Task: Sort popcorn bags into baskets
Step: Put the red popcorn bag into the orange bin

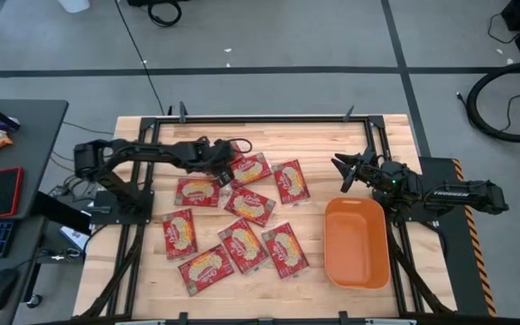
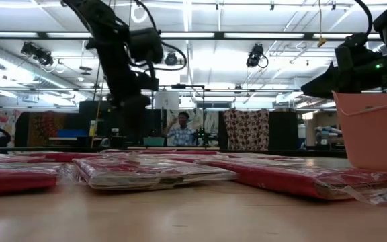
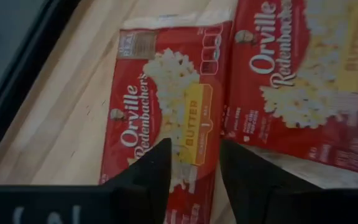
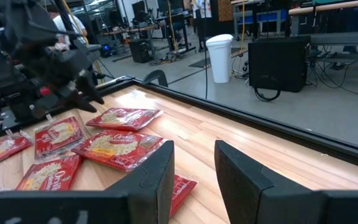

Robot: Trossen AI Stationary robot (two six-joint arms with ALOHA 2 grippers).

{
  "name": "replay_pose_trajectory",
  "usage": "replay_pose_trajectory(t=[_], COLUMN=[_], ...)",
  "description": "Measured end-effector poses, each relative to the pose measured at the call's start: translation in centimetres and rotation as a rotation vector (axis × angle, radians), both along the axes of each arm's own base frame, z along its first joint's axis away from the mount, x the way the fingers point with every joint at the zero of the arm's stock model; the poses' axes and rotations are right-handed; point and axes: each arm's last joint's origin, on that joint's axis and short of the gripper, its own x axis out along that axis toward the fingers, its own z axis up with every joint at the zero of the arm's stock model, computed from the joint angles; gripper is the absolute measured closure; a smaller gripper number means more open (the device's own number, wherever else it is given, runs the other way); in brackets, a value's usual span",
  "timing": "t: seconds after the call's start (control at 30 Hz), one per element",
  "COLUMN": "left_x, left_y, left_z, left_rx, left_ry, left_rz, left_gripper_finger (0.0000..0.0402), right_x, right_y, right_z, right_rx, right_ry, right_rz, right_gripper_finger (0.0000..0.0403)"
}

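While left hand [image 3: 194,163] hovers released over popcorn bags [image 3: 166,118], neighbours crowd close

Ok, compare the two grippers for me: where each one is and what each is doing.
The left gripper hangs over the popcorn bags, fingers spread above one bag; the right gripper sits apart from the bags, just beyond the far end of the orange basket. The left one points down at the table; the right one points level across it. Both are open and hold nothing.
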Motion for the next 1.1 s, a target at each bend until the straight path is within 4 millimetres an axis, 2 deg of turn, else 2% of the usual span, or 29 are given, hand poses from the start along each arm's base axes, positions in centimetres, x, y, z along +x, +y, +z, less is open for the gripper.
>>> replay_pose_trajectory(t=[0.17, 0.27, 0.57, 1.1], left_x=[1.1, 1.2, 1.2, 0.7], left_y=[0.3, 0.4, 0.4, 0.7], left_z=[-1.6, -2.8, -4.4, -5.0], left_rx=[-0.004, -0.007, 0.084, 0.082], left_ry=[0.074, 0.124, 0.297, 0.337], left_rz=[-0.045, -0.052, -0.134, -0.103], left_gripper_finger=[0.0208, 0.0197, 0.0211, 0.0214], right_x=[0.0, 0.0, 0.0, 0.0], right_y=[0.0, 0.0, 0.0, 0.0], right_z=[0.0, 0.0, 0.0, 0.0], right_rx=[0.0, 0.0, 0.0, 0.0], right_ry=[-0.001, 0.0, 0.0, 0.0], right_rz=[0.0, 0.0, 0.0, 0.0], right_gripper_finger=[0.0282, 0.0282, 0.0282, 0.0282])
